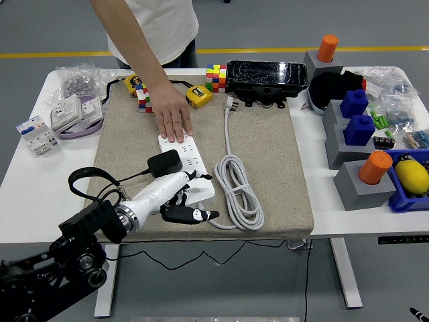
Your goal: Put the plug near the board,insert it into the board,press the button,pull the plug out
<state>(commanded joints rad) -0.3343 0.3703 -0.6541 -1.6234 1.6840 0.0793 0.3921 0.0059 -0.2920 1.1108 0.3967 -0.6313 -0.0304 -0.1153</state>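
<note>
Left hand: the robot's left hand (179,201) reaches in from the lower left and lies over the near end of the power strip; its black fingers (194,215) are curled and grasp nothing, the black thumb stretched out along the mat beside the strip's near corner.
Right hand: not in the picture.
Plug: the black plug (164,164) sits on top of the power strip about halfway along it, just beside the back of the robot's hand and apart from its fingertips; whether its pins are seated in a socket cannot be told. Its thin black cord (90,176) loops away to the left over the mat's edge.
Power strip: the white power strip (191,161) lies lengthwise on the grey mat (268,174), far end towards the person, near end under the robot's hand.
Person's hand: a person at the far side presses a flat hand (173,119) on the far end of the strip, fingers together and pointing towards the robot.
White cable: the strip's own cable (236,194) is coiled just right of it, and its white plug (232,104) lies further up the mat.
Table: the white table (40,181) carries the mat; colour cubes (215,76) and a yellow tape measure (198,96) lie at the mat's far edge.
</note>
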